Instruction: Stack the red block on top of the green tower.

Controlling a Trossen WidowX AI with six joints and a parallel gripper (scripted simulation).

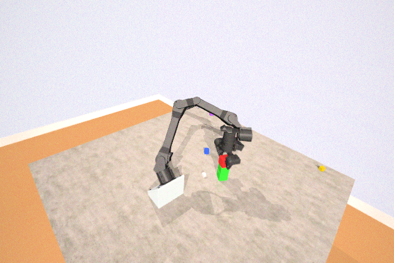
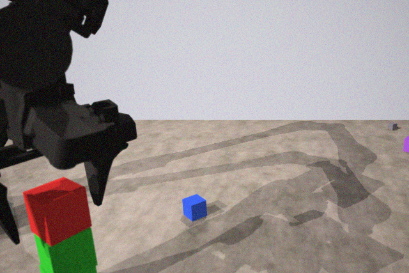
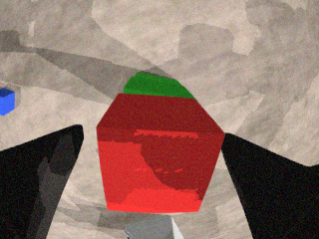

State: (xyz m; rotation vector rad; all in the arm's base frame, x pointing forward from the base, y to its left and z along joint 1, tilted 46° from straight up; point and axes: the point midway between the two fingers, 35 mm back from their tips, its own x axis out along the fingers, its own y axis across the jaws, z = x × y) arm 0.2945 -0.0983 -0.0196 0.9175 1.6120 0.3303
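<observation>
Atop green tower [image 2: 67, 251], unlabelled red block [image 2: 57, 210].

The red block [image 3: 159, 153] hides most of the green tower [image 3: 158, 86]; the exterior view's bottom edge crops it.

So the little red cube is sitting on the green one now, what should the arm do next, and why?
Probably lift straight up, slowly. The pincer is open, its dark fingers standing apart on either side of the red cube, which rests on the green block tower. The fingertips hang below the cube's top, so a sideways move could knock it off; rising clears them safely.
</observation>
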